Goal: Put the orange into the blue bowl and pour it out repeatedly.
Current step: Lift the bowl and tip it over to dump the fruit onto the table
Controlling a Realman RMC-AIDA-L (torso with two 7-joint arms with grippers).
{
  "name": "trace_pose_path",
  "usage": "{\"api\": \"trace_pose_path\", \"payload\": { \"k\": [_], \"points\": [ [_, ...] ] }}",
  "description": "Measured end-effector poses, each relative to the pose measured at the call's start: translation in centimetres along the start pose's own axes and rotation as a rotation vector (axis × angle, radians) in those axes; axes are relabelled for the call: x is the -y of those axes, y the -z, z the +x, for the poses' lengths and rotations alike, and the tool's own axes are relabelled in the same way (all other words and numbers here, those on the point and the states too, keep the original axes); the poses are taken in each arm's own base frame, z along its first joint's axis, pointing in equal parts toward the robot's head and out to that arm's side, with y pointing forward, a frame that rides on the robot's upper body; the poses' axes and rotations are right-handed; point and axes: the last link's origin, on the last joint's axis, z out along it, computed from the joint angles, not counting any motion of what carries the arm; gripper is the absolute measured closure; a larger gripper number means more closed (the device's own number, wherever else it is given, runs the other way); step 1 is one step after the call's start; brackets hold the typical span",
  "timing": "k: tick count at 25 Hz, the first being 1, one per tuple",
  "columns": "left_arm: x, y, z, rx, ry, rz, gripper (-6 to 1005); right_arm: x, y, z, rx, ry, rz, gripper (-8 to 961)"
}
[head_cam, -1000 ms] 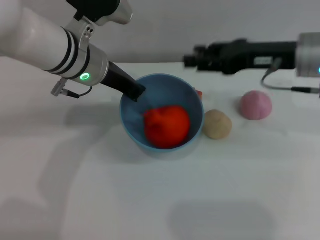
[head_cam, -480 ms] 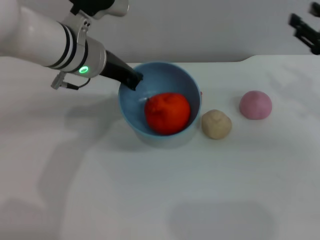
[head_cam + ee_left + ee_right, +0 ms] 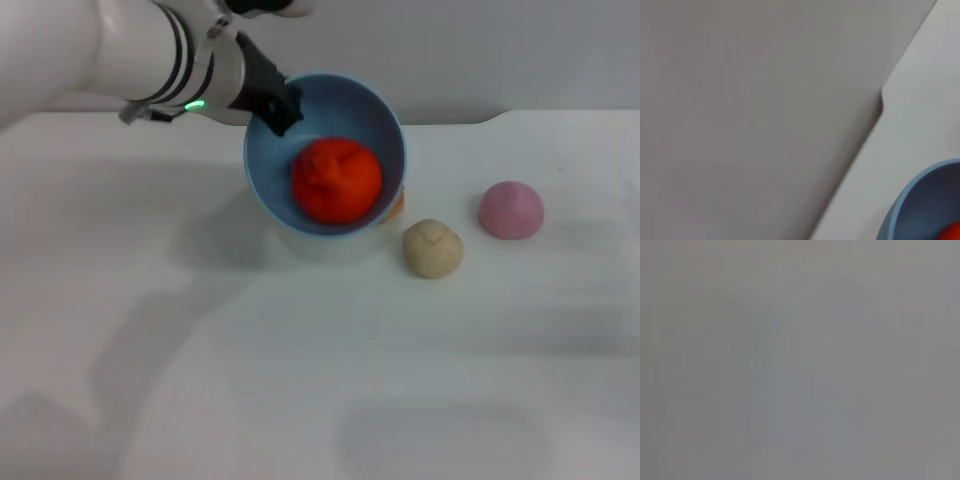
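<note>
Gripping the blue bowl (image 3: 330,150) by its rim, my left hand (image 3: 275,102) is holding it tilted above the surface (image 3: 300,380), clenched on the far-left edge. The orange (image 3: 337,180) is sitting inside the bowl. A beige ball (image 3: 433,248) and pink ball (image 3: 511,210) are lying right of the bowl.

From my left wrist, the bowl's rim (image 3: 920,200) is showing with a sliver of orange (image 3: 952,234).

My right wrist is showing only grey.

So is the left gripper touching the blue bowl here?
Touching: in the head view the left gripper is clamped on the blue bowl's far-left rim, holding it tilted with the orange inside.
</note>
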Motion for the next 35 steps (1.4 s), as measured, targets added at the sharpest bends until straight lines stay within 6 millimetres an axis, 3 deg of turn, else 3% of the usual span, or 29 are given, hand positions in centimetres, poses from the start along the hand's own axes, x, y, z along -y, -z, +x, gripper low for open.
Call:
{"api": "trace_pose_path", "payload": {
  "k": [8,14,21,26,35],
  "points": [
    [-3.0,1.8,2.9,-0.173,-0.328,0.165,1000,0.2,1.4,0.5,0.013,-0.036,0.017,423],
    [-6.6,3.3,3.1,-0.369,-0.623,0.272,1000,-0.2,1.3,0.5,0.019,-0.045,0.008,423],
    [-10.1,3.2,2.4,-0.457,-0.873,0.347,999,-0.4,1.0,0.5,0.026,-0.051,-0.002,424],
    [-11.2,2.6,1.8,-0.484,-0.923,0.372,1000,-0.6,0.8,0.4,0.028,-0.053,-0.006,424],
    [-10.5,2.7,1.3,-0.503,-0.833,0.398,999,-0.6,0.8,0.4,0.03,-0.074,-0.008,426]
  ]
}}
